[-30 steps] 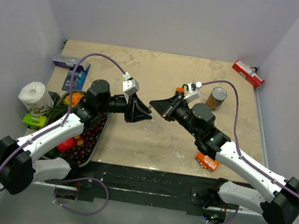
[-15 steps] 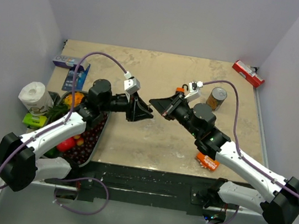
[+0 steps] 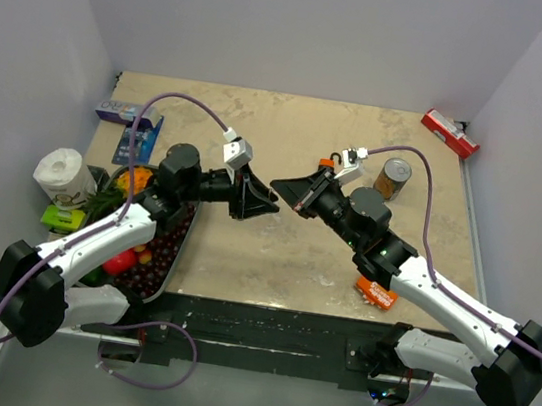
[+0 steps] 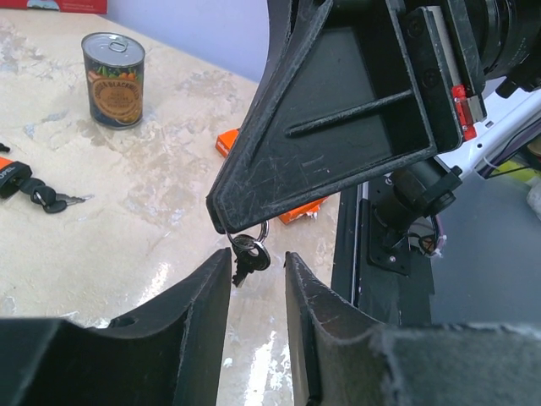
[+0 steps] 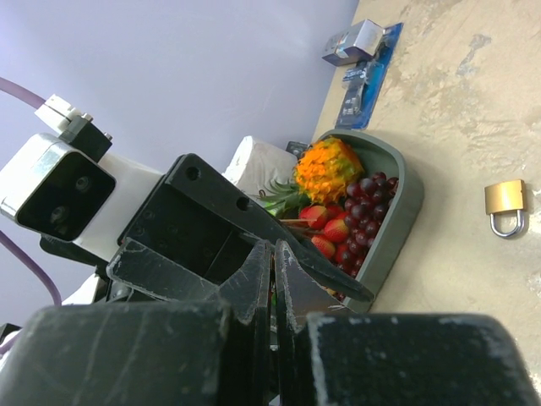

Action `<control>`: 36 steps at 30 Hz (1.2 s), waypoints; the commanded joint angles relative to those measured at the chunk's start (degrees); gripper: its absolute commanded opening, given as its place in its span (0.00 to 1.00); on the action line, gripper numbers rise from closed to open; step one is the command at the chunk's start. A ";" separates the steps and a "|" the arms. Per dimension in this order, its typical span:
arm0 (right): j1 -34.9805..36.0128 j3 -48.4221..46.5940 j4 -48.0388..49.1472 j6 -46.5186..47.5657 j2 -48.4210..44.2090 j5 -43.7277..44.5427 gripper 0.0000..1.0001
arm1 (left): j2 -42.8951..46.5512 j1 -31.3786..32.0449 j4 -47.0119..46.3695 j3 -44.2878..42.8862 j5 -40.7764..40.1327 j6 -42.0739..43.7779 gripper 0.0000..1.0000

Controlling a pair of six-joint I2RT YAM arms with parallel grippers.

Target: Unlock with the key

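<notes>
Black fingers [image 4: 199, 330] of the left hand [image 4: 258, 269] are standing partly apart, gripping nothing, with their tips raised toward the key [image 4: 248, 255]. The key is hanging in the air on a thin ring, level with those tips and close to the finger at 9 o'clock in the left wrist view. I cannot tell whether it is touching that finger. The right hand [image 4: 224, 218] is pressing its fingers fully together on the ring at its very tip, so the key is dangling straight down at 6 o'clock from it.

Seen from above, both hands are meeting tip to tip over the middle of the marbled tabletop [image 3: 302, 127], the left reaching in from 8 o'clock and the right from 4 o'clock.

A brass padlock [image 5: 505, 205] is lying flat on the tabletop near a grey-green tray [image 5: 407, 199] and apart from it. The tray is holding grapes, strawberries and an orange fruit, and it is sitting at 8 o'clock from the hands.

A tin can [image 3: 393, 178] is standing upright between 2 and 3 o'clock, and a red box [image 3: 450, 133] is lying farther out at 2 o'clock. An orange packet [image 3: 376, 294] is lying partly under the right arm at 4 o'clock. A blue package [image 3: 127, 114] is lying at 10 o'clock and a paper roll [image 3: 63, 174] is standing at 9 o'clock. Another small key bunch [image 4: 49, 200] is lying on the tabletop near the can.
</notes>
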State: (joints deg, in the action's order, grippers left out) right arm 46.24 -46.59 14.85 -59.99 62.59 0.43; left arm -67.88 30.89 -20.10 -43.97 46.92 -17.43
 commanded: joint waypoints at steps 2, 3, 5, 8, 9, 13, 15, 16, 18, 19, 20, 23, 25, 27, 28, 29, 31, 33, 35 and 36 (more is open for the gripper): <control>0.26 0.01 2.73 -0.92 -0.27 -0.16 0.00 | 0.64 0.22 -4.25 0.55 -0.16 -0.32 0.31; 0.26 0.09 2.73 -0.92 -0.27 -0.25 0.00 | 0.64 0.31 -4.34 0.55 -0.25 -0.32 0.26; 0.26 0.27 2.73 -1.01 -0.10 -0.25 0.00 | 0.55 0.31 -4.16 0.63 -0.33 -0.32 0.21; 0.26 0.36 2.64 -0.92 -0.19 -0.25 0.00 | 0.47 0.31 -4.34 0.64 -0.33 -0.41 0.14; 0.26 0.36 2.64 -0.92 -0.27 -0.25 0.00 | 0.46 0.31 -4.34 0.64 -0.25 -0.41 0.11; 0.26 0.27 2.55 -0.92 -0.10 -0.08 0.00 | 0.47 0.22 -4.42 0.72 0.02 -0.41 0.00; 0.26 0.45 2.11 -0.57 -0.18 0.27 0.00 | 0.55 0.31 -4.51 0.81 0.19 -0.41 0.00; 0.26 0.45 1.68 -0.31 -0.27 0.62 0.00 | 0.73 0.22 -4.51 0.90 0.28 -0.50 0.00; 0.26 0.53 0.36 0.31 -0.80 1.24 0.00 | 1.16 0.22 -3.90 0.99 0.63 -0.32 0.00; 0.17 0.71 -0.08 0.74 -1.24 2.98 0.00 | 1.43 0.22 -3.46 1.07 0.81 0.20 0.00; 0.08 0.54 -2.17 2.31 -2.28 4.05 0.00 | 1.61 0.31 -2.50 1.07 1.07 0.38 0.00; -0.44 0.01 -6.66 7.14 -4.92 6.77 0.00 | 2.31 0.66 1.00 1.08 2.74 2.31 0.00; -1.84 -1.30 -9.47 9.35 -5.63 5.91 0.00 | 1.79 1.97 5.05 -0.67 3.88 6.15 0.00; -2.82 -2.45 -13.69 12.77 -6.68 2.66 0.04 | 0.47 3.03 13.91 -2.35 5.28 9.68 0.00; -3.43 -4.20 -14.67 14.36 -6.86 1.43 0.11 | -0.06 4.08 16.73 -3.14 5.64 12.74 0.00; -3.61 -5.26 -20.51 17.42 -7.04 0.55 0.14 | -0.32 4.52 21.37 -3.23 6.16 13.82 0.00; -3.61 -7.71 -25.20 20.42 -7.48 -0.16 0.26 | -0.85 6.01 24.74 -3.06 7.05 16.10 0.00; -3.52 -8.52 -30.39 24.99 -8.18 -1.64 0.34 | -1.03 6.72 26.86 -2.88 8.53 16.73 0.00; -3.52 -8.35 -32.16 29.20 -9.85 -3.41 0.42 | -1.29 7.51 28.52 -2.97 9.77 17.08 0.00; -3.52 -8.08 -32.43 30.36 -10.46 -4.81 0.45 | -1.73 7.77 28.88 -3.06 10.90 17.17 0.00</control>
State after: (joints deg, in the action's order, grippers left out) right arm 42.54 -52.40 -10.09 -40.25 55.44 -0.54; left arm -68.95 37.45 2.31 -45.45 52.29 -4.69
